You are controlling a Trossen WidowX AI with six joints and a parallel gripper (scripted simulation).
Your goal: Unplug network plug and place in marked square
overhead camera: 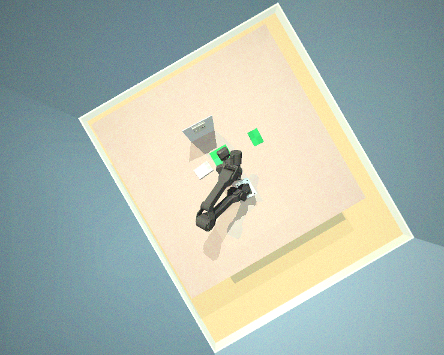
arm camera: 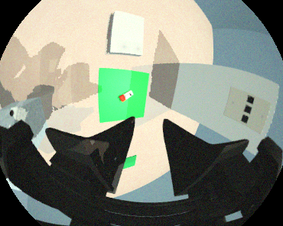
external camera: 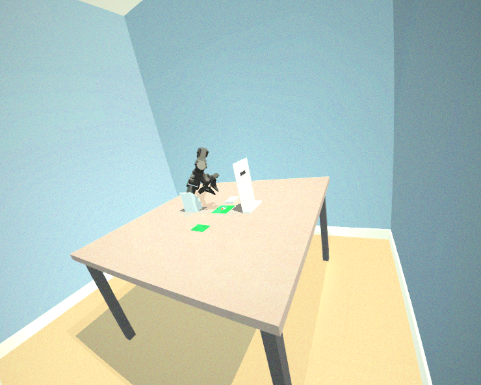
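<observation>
The plug, small and white with a red end, lies on the larger green square, inside its edges. My gripper is open, with nothing between its fingers, and hangs above the table, apart from the plug. The upright panel stands beside the square. Its socket plate shows three dark openings and no plug in them. In the top view the arm covers part of the square and hides the plug.
A flat white box lies near the larger square. A smaller green patch lies farther off on the table. A pale block stands by the arm's base.
</observation>
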